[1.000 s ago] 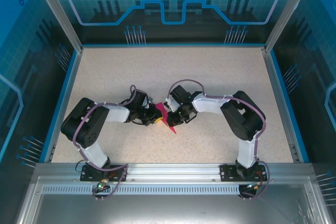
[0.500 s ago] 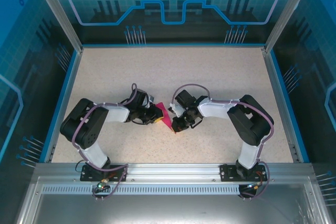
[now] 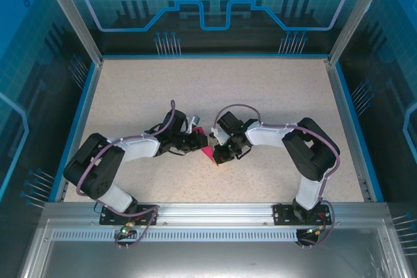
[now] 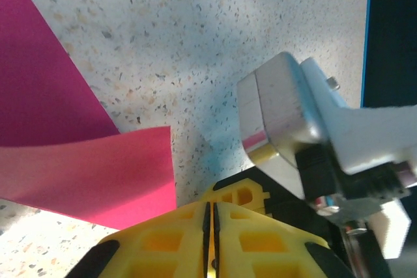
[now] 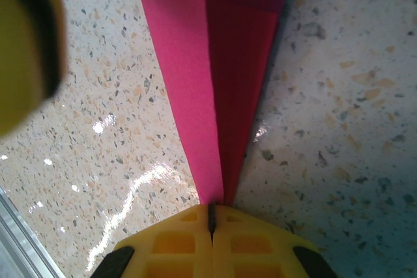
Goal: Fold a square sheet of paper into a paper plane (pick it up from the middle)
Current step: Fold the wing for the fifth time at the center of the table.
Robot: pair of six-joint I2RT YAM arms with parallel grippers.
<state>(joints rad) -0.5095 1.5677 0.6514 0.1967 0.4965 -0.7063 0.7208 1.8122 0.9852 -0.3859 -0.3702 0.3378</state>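
**A:** Starting on the left: our left gripper [image 3: 193,140] sits at the left edge of the paper [image 3: 206,149], pads still slightly apart. Do we have the sheet in them?

**B:** We cannot tell. In the left wrist view a raised flap runs up to the fingers, but the gap between them looks bare.

**A:** And the paper itself?

**B:** It's on the table [image 3: 273,96], folded into a narrow taper, with one of our grippers at each side.

**A:** And to its right?

**B:** Our right gripper [image 3: 220,155] is clamped on the narrow tip. Its wrist view shows the strip running straight into the closed seam.

**A:** How will it handle?

**B:** We judge it very light, thin and limp, since the flap curls on its own. It should slide easily on the table and crease wherever we pinch it. It could tear if our arms pull apart.

**A:** So where do we hold it?

**B:** At the layered folds near the centre crease, where it's stiffest, and not at a loose corner. We'd keep one side pinned while the other moves.
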